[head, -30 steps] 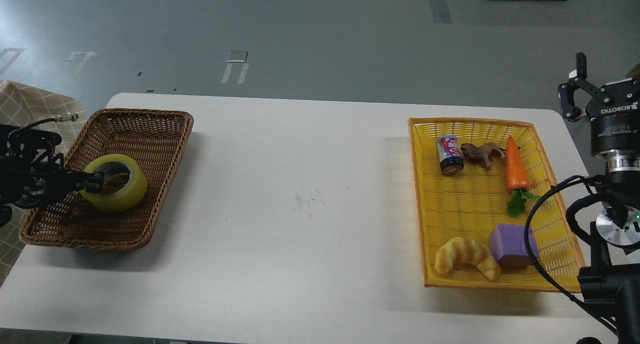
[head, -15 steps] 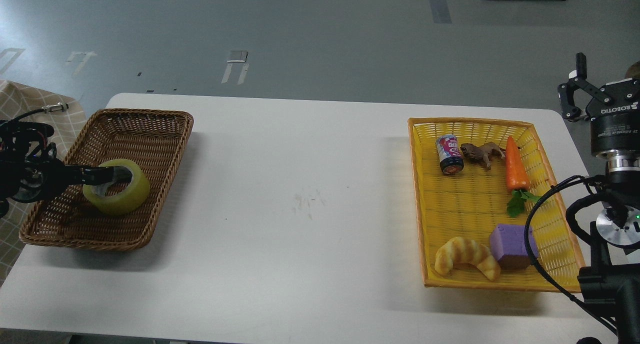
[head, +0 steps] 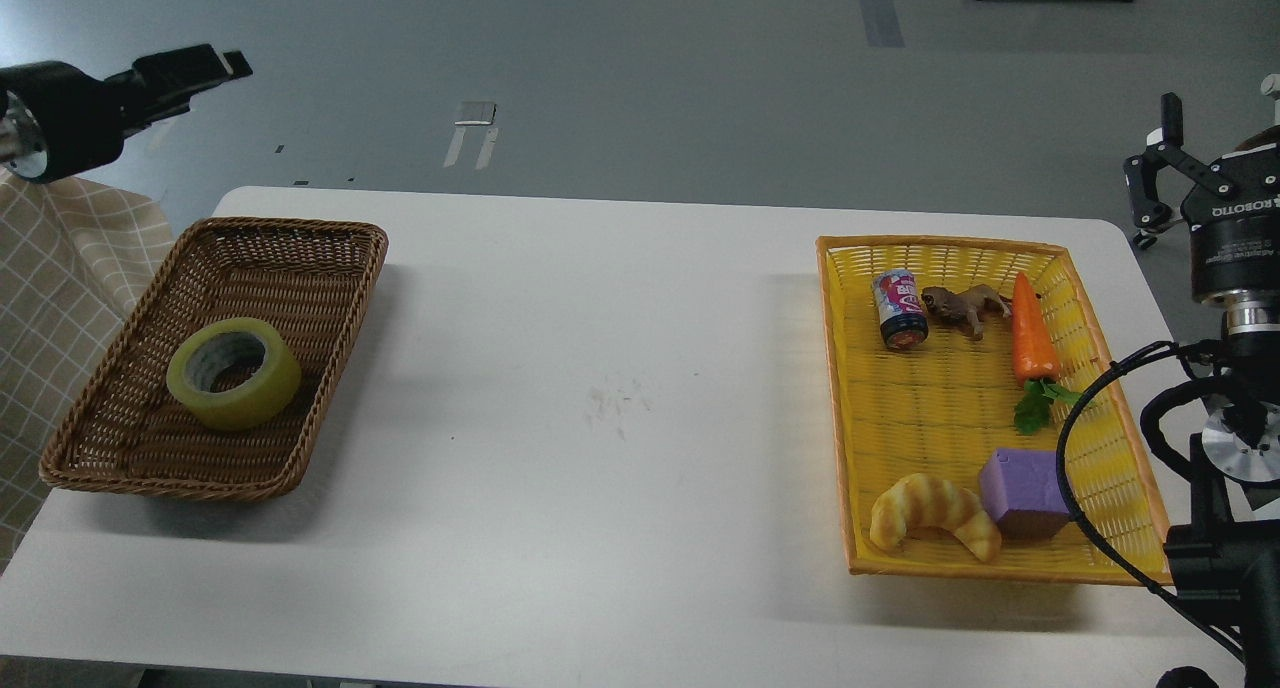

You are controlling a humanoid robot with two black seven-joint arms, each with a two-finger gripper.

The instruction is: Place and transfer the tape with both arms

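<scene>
Head view shows the tape (head: 233, 372) lying flat in the brown wicker basket (head: 330, 268) on the table (head: 600, 468), the left pincer (head: 215, 66) raised clear, its fingers indistinguishable, and the right pincer (head: 1155, 183) open, empty; any regrasp should descend squarely over the roll's wall.

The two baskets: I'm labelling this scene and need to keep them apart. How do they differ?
The brown wicker basket sits on the left of the table, the yellow plastic basket on the right. The brown basket holds only the tape, lying flat with its core upward; the yellow basket holds several items, including a carrot, a croissant toy and a purple block. The yellow basket looks larger. Both are rectangular, open-topped and woven-looking.
</scene>
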